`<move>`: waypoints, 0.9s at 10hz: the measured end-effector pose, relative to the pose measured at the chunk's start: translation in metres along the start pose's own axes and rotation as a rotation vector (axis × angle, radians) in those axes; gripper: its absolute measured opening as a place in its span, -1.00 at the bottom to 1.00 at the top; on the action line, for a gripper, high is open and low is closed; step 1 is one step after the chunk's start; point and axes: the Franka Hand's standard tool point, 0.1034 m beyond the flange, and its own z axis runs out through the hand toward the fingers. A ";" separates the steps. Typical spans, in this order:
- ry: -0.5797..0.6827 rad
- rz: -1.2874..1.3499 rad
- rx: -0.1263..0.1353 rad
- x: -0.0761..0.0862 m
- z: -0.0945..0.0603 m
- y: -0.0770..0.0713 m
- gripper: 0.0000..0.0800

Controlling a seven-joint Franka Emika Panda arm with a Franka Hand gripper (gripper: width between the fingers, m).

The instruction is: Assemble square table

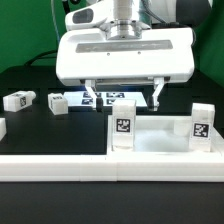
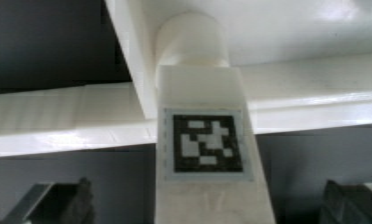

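Leg [image 1: 121,130]: small white tagged block, upright at table top [image 1: 160,145] corner, right under gripper [image 1: 126,100], in line w/ gap betw. its fingers [image 1: 95,95]. Seated or loose: can't tell.
Handling: prob. light, stiff plastic, not fragile; smooth faces, so may slip or twist.
Hold: flat opposite sides, upper half, pads square to faces.
Table top: white rimmed tray, below gripper; second leg [image 1: 200,122] upright, off to ext. view's right of gripper.
Loose leg [image 1: 57,103]: lying on black surface [image 1: 40,75], ext. view's left of gripper.
Gripper: spread wide, empty; tips just below the leg's upper end, apparently no contact.
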 end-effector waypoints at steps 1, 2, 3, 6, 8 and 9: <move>0.000 0.000 0.000 0.000 0.000 0.000 0.62; 0.000 0.000 0.000 0.000 0.000 0.000 0.62; 0.000 0.000 0.000 0.000 0.000 0.000 0.62; -0.089 0.034 0.035 -0.006 0.002 -0.006 0.62; -0.190 0.106 0.080 0.004 -0.002 -0.014 0.62; -0.255 0.122 0.099 -0.002 0.001 -0.019 0.62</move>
